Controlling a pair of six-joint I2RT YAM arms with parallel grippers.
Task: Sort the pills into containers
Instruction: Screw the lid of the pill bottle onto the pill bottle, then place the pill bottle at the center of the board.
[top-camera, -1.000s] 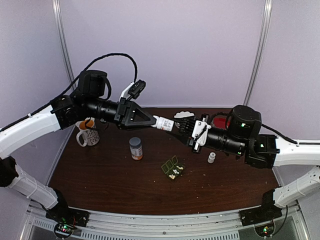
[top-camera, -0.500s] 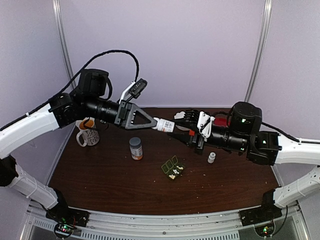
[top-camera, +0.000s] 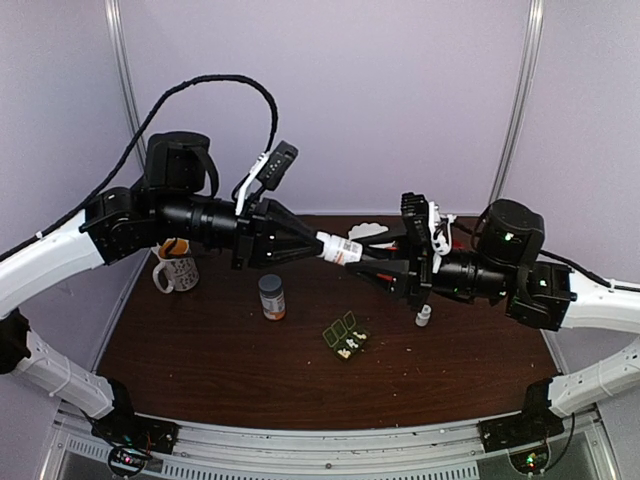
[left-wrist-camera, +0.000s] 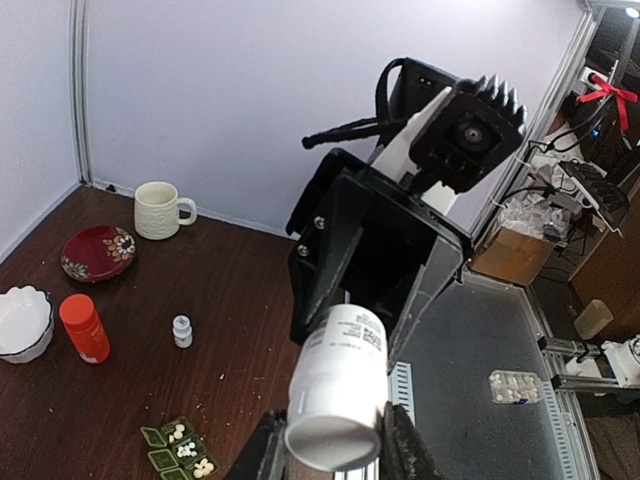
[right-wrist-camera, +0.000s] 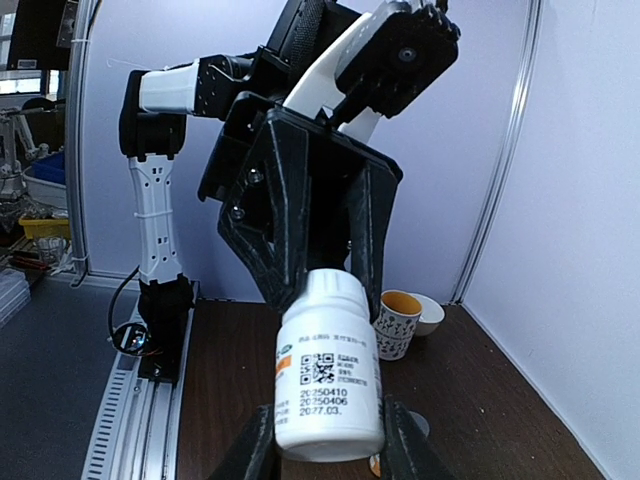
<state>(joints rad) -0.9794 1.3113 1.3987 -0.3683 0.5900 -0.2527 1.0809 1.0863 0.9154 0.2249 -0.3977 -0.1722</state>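
— While both arms are raised off the tabletop (top-camera: 200, 360) in the overhead view, what do they share?

— One white bottle (top-camera: 338, 248), lying on its side in mid-air. The left pincer (top-camera: 318, 244) is closed on its nine o'clock end and the right pincer (top-camera: 362, 262) on its three o'clock end.

— And the sorting box?

— The green pill box (top-camera: 338, 328) sits on the tabletop at six o'clock from the bottle. Its lids are open, with whitish pills (top-camera: 345, 351) inside. A grey-capped bottle (top-camera: 271, 297) stands at ten o'clock from the box and a small white bottle (top-camera: 423, 316) towards three o'clock.

— The left wrist view?

— The left arm's own fingers (left-wrist-camera: 262, 455) clamp the bottle's near end at six o'clock. The far end runs into the right pincer. The pill box lies at seven o'clock, well apart from the bottle.

— The right wrist view?

— The right arm's fingers (right-wrist-camera: 258, 455) squeeze the labelled body. The narrower cap (right-wrist-camera: 333, 290) points to twelve o'clock, into the left pincer. The box is out of view.

— What could go wrong?

— I read this as opening the bottle. If the cap comes free while the bottle lies sideways, the contents could spill and scatter across the tabletop, away from the box. If the arms pull unevenly, the smooth plastic could slip. A dropped bottle might then hit the open box and throw out the pills already placed.
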